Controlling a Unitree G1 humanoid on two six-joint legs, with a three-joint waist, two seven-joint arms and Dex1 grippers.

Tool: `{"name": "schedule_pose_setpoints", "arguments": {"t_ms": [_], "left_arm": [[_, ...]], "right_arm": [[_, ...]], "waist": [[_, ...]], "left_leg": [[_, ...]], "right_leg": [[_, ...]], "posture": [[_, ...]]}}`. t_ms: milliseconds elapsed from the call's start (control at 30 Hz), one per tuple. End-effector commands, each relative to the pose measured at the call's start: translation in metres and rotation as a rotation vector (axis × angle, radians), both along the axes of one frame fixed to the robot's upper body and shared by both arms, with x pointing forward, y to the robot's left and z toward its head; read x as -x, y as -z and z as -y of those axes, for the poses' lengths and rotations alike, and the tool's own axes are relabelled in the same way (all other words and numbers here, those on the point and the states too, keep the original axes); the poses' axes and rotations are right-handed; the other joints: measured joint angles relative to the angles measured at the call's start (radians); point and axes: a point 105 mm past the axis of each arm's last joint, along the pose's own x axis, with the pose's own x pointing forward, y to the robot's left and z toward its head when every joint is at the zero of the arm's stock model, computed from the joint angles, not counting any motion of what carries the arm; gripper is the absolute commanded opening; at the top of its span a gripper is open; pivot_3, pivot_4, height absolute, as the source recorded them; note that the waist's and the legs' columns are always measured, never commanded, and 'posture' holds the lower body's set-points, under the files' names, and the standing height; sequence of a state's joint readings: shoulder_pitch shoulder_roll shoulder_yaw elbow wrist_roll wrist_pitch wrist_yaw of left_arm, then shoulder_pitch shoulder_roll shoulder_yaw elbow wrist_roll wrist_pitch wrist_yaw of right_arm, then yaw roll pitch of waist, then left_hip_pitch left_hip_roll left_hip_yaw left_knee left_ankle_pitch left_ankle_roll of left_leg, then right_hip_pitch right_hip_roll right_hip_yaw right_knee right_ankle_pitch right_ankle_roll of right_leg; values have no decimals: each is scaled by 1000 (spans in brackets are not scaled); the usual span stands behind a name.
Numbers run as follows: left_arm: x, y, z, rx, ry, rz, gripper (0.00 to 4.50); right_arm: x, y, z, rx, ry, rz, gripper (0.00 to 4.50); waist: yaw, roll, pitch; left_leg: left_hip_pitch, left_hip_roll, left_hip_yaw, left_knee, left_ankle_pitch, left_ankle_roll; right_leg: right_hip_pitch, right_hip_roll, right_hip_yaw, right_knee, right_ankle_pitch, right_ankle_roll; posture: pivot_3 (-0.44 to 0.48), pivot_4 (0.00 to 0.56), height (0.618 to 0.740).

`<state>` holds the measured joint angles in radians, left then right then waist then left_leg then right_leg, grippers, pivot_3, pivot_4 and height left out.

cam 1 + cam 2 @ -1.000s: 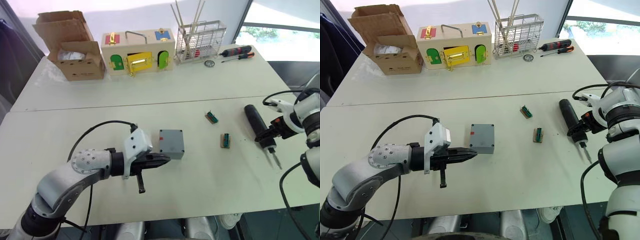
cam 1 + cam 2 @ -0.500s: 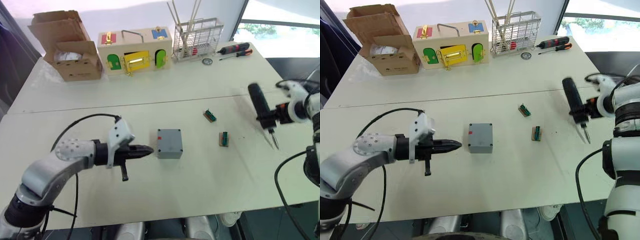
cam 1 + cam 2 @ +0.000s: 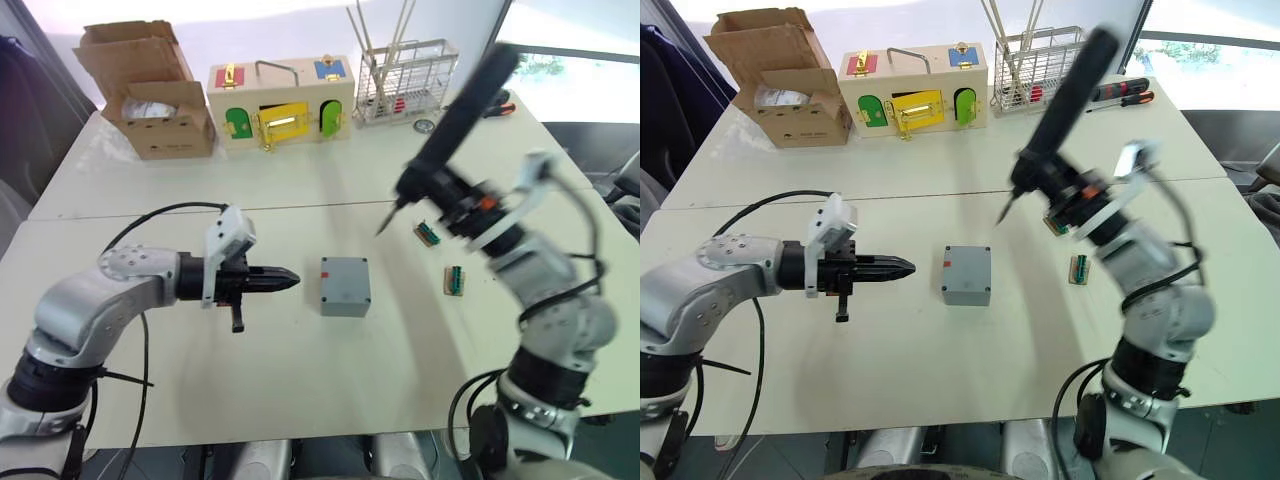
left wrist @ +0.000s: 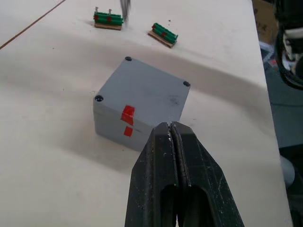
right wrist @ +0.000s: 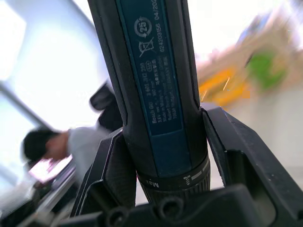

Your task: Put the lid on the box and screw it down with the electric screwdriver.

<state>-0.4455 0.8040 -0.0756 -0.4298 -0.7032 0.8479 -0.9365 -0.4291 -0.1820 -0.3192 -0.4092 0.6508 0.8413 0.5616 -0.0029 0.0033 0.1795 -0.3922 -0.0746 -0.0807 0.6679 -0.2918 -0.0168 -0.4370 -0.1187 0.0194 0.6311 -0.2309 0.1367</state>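
Observation:
The grey box stands mid-table with a red mark on the side facing my left gripper. The lid lies flat on top of it, with dark screw holes in its corners. My left gripper is shut and empty; it points at the box from the left, a short gap away. My right gripper is shut on the electric screwdriver. The driver is held high and slanted, with its bit tip in the air above and behind the box's right side.
Two small green terminal blocks lie right of the box. Along the far edge stand a cardboard box, a wooden box with coloured doors and a wire basket. Hand screwdrivers lie beside it. A person is behind.
My right arm has lifted the electric screwdriver off the right side of the table and swung it left, over toward the box. My left gripper has drawn back a little from the box.

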Motion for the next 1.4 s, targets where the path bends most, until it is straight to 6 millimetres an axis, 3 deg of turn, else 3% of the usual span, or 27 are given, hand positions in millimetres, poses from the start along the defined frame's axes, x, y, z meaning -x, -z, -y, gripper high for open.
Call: {"name": "schedule_pose_setpoints", "arguments": {"t_ms": [33,533,767,1267,1333,1400], "left_arm": [[-4,1,1,-14,-3,37,0],[-15,12,18,20,-20,80,0],[-24,37,45,20,80,25,0],[-23,46,46,-28,107,45,0],[-23,47,46,-30,106,46,0],[-24,47,46,-30,102,47,0]], "right_arm": [[17,-30,-3,12,-5,179,1858],[8,-13,-5,82,18,169,1858],[5,-12,-9,80,21,171,1858],[2,4,-6,120,57,150,1858],[2,7,-9,155,49,158,1858],[14,25,-28,268,-58,159,1858]], "waist": [[-5,0,0],[-11,-1,0],[-11,-1,0],[-11,-1,0],[-11,-1,0],[-11,-1,-1]], "left_leg": [[0,0,0,0,0,0],[0,1,2,-1,0,1],[0,0,2,-1,0,0],[0,1,2,-1,0,1],[0,1,2,-1,0,1],[1,1,2,-1,0,1]], "right_leg": [[0,0,0,0,0,0],[-2,0,0,0,0,0],[-2,0,0,-1,0,0],[-1,0,0,-1,0,0],[-1,0,0,-1,0,0],[-1,0,0,-1,0,0]], "posture": [[0,150,739],[0,150,739],[0,150,739],[0,150,739],[0,150,739],[0,150,739]]}}
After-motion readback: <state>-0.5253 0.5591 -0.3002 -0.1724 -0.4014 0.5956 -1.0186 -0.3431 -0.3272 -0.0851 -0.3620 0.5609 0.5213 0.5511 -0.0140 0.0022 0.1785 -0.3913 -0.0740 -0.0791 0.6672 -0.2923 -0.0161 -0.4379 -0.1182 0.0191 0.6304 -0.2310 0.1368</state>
